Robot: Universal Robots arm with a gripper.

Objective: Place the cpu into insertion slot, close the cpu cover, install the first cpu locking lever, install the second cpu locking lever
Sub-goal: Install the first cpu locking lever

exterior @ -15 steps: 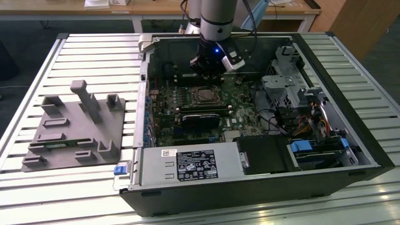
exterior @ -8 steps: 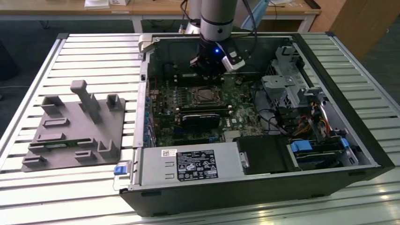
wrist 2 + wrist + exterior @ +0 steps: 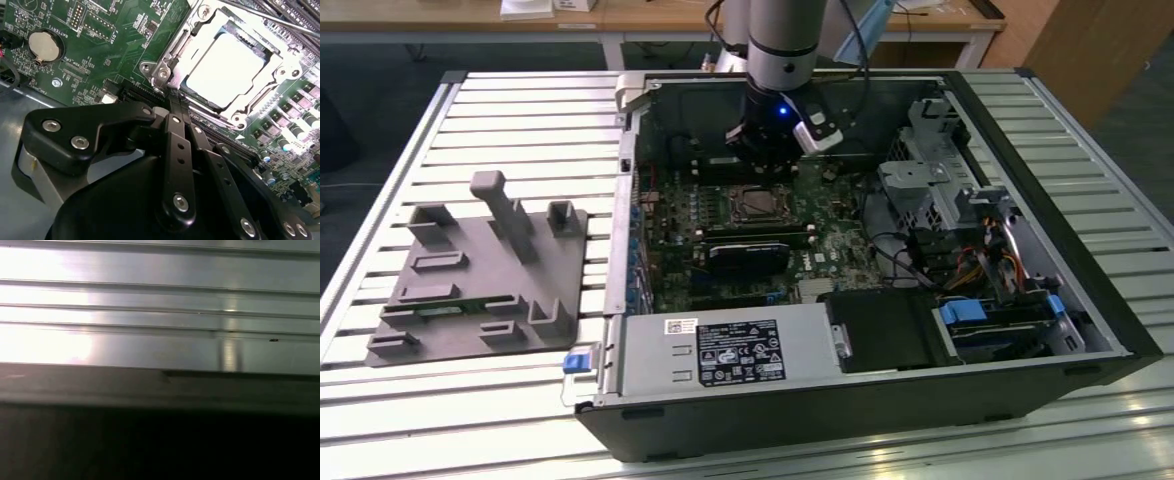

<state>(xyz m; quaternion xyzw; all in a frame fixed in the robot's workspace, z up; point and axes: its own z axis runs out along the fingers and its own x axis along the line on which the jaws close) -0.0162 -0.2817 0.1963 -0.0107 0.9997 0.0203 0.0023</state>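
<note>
The cpu (image 3: 223,67) lies flat in the insertion slot (image 3: 754,205), its pale face showing through the window of the cpu cover (image 3: 200,25). The silvery cover frame lies down over the chip's edges. A thin metal lever rod (image 3: 260,15) runs along one side of the socket. In the second wrist view my gripper (image 3: 172,100) is shut, its black fingers pressed together, with the tips at the socket's screwed corner bracket (image 3: 161,74). I see nothing held between them. In the exterior view the gripper (image 3: 767,165) hangs just behind the socket, inside the open computer case.
A black cooler block (image 3: 750,250) sits in front of the socket, with a labelled grey power-supply box (image 3: 720,352) nearer still. Drive cages and cables (image 3: 961,230) fill the exterior view's right. A grey fixture (image 3: 480,275) lies on the slatted table (image 3: 150,305).
</note>
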